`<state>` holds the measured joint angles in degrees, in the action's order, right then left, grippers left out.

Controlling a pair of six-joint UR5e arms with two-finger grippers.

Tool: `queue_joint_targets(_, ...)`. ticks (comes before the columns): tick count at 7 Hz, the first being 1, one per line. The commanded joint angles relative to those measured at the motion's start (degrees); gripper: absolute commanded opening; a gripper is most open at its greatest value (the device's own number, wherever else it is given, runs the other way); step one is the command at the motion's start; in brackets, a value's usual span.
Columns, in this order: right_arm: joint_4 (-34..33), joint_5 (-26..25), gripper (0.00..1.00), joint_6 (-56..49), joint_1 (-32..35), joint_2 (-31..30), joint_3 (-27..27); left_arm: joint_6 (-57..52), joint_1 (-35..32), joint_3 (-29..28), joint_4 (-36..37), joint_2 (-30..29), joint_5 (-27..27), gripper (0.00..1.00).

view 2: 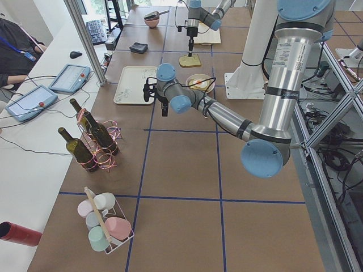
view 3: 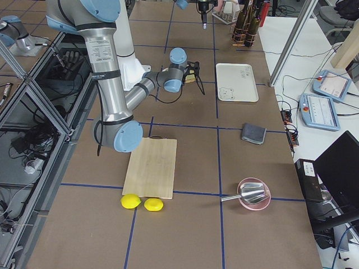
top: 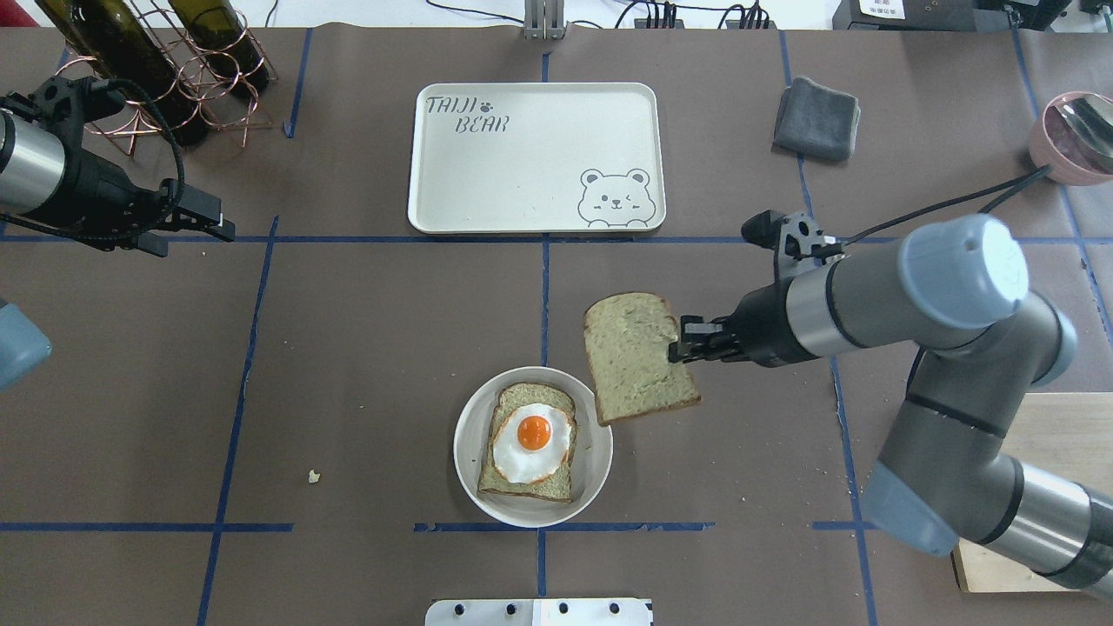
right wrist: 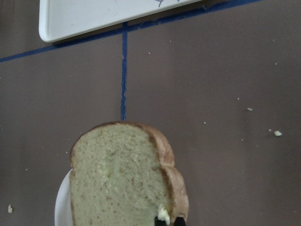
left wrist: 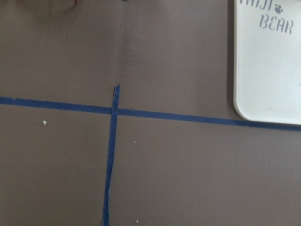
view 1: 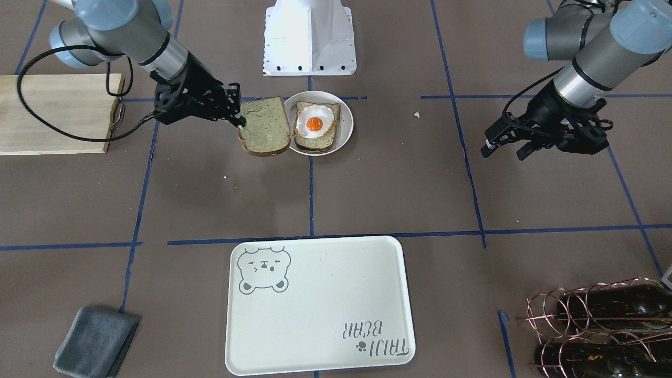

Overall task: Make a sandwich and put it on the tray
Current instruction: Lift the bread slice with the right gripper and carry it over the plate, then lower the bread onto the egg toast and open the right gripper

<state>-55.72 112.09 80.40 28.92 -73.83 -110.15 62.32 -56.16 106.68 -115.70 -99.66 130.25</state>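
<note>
Bread slice (right wrist: 122,179) right up close, pinched at its crust edge by the right claw (top: 674,348), hanging beside the plate (top: 600,452); left claw (view 1: 504,148) spread, holding nothing.

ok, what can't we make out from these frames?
- Right gripper fingertips: cut off by the bottom edge in the right wrist view.
- Whether the held bread slice touches the plate: it overlaps the rim overhead, height unreadable.
- Left gripper: not shown in its own wrist view.
- Egg: too small or hidden in the side views.
</note>
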Motion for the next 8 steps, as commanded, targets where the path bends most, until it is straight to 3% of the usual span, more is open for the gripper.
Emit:
queue_joint_targets(1,-8.67,-7.49,0.00,1.86,-7.38,8.58,1.51,-0.01,0.00,-0.76,-0.14,-0.18,0.00,1.00)
queue_joint_targets(5,-9.32,-10.14,0.00,2.57,-10.03,9.67,4.85,-0.01,0.00,-0.77,-0.14,-0.18,0.00,1.00)
queue_joint_targets(6,-9.24,-10.14,0.46,2.57,-10.03,9.85,5.21,-0.01,0.00,-0.77,-0.14,-0.18,0.00,1.00)
queue_joint_targets(7,-9.32,-10.40,0.99,2.57,-9.68,9.85,5.04,0.08,0.00,-0.85,-0.14,-0.79,0.00,1.00)
queue_joint_targets(8,-9.41,-10.14,1.00,2.57,-8.81,9.85,4.78,0.17,0.00,-0.85,-0.05,-1.40,0.00,1.00)
